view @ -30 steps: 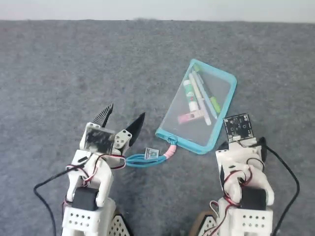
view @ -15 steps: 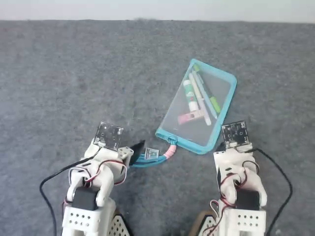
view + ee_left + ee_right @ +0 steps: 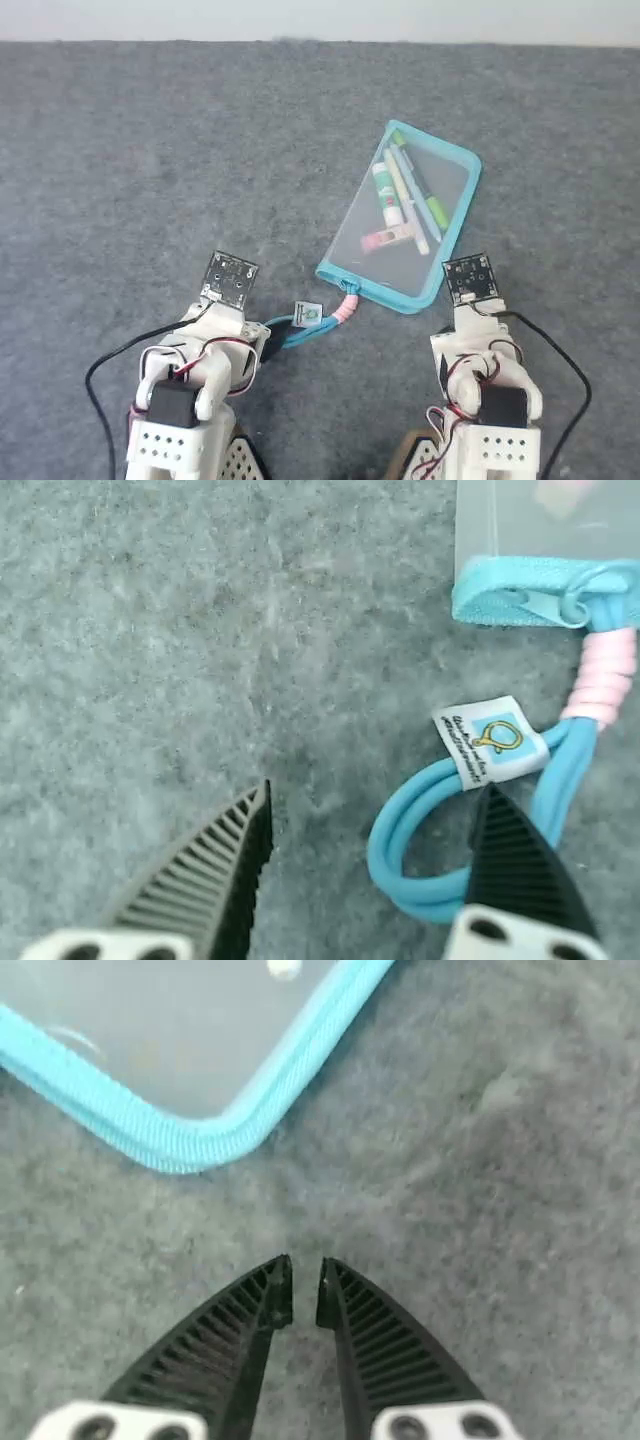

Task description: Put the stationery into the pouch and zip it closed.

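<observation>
High view: pouch (image 3: 432, 190) lies flat on the grey mat (image 3: 150, 150), pens (image 3: 398, 190) inside. Left wrist view: left gripper (image 3: 377, 795) spread wide by the pouch's corner, one finger over its blue cord (image 3: 375, 845). Right wrist view: right gripper (image 3: 303, 1265) pressed nearly together, empty, near the pouch's edge.

From the high view we look steeply down over the grey table (image 3: 150, 150), with both arm bases (image 3: 180, 440) at our near edge. Our left wrist camera sits close above the blue strap (image 3: 388, 860) at one corner of the pouch (image 3: 540, 520); our right wrist camera hangs close over another corner. All three views share the pouch's near edge.
</observation>
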